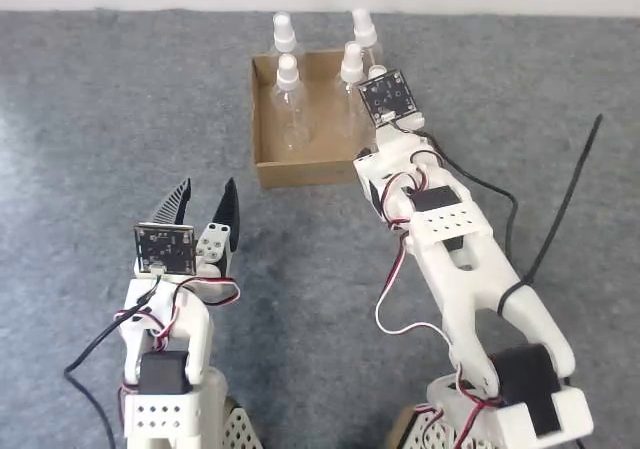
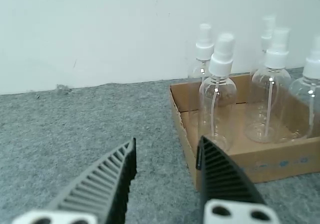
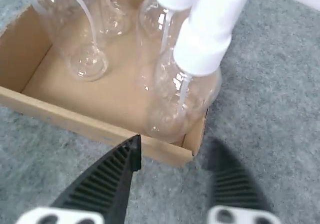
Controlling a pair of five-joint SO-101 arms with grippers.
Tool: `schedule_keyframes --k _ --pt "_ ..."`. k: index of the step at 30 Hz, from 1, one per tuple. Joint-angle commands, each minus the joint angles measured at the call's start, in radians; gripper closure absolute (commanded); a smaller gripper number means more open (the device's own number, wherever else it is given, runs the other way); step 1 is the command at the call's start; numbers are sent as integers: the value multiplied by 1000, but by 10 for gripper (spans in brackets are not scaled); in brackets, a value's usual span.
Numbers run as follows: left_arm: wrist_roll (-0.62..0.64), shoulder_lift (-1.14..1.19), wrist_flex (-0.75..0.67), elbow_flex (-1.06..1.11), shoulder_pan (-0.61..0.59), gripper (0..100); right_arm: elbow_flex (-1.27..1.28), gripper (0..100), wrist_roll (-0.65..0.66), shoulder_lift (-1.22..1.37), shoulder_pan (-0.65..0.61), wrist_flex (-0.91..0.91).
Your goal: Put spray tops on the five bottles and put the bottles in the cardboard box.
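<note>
A shallow brown cardboard box (image 1: 262, 119) sits on the grey carpeted bench (image 1: 100, 119), toward its far side. Five clear plastic bottles (image 2: 217, 97) stand upright inside it, each with a white spray top (image 2: 221, 54) fitted. Two stand along the far wall and three nearer the front.

The right arm (image 1: 450, 229) stretches out over the near right corner of the box. In its wrist view the right gripper (image 3: 176, 146) hangs just outside that corner, above the box wall and the bench. Its black ribbed jaws are spread apart and hold nothing. The corner bottle (image 3: 182, 94) stands just inside the wall, close beyond the jaws and not touching them. Its top (image 3: 205, 29) rises toward the camera.

The left gripper (image 1: 210, 184) hangs over bare bench, well apart from the box and on its near left side. Its jaws are also apart and empty. From its wrist view, the left gripper (image 2: 167, 144) faces the near left corner of the box, with a white wall (image 2: 100, 29) behind.
</note>
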Motion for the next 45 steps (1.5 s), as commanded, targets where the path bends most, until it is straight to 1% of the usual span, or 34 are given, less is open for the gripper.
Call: schedule_keyframes --k 1,5,15,20,23,26,30,37,45 --pt "-11 -2 6 -12 -6 815 -17 962 -5 -71 12 -2" --pt "-11 -2 6 -12 -6 815 -17 993 0 -71 12 13" --pt "-11 -2 6 -12 -6 815 -20 993 3 -73 12 44" --pt "-11 -2 6 -12 -6 815 -18 993 37 -91 8 48" --pt "-11 -2 6 -12 -6 815 -23 993 44 -162 12 124" --pt "-11 -2 6 -12 -6 815 -20 993 89 -262 8 191" --pt "-11 -2 6 -12 -6 815 -17 993 95 -364 10 277" --pt "-11 -2 6 -12 -5 815 -14 993 97 -450 12 453" --pt "-11 -2 6 -12 -2 815 147 993 95 -558 12 460"
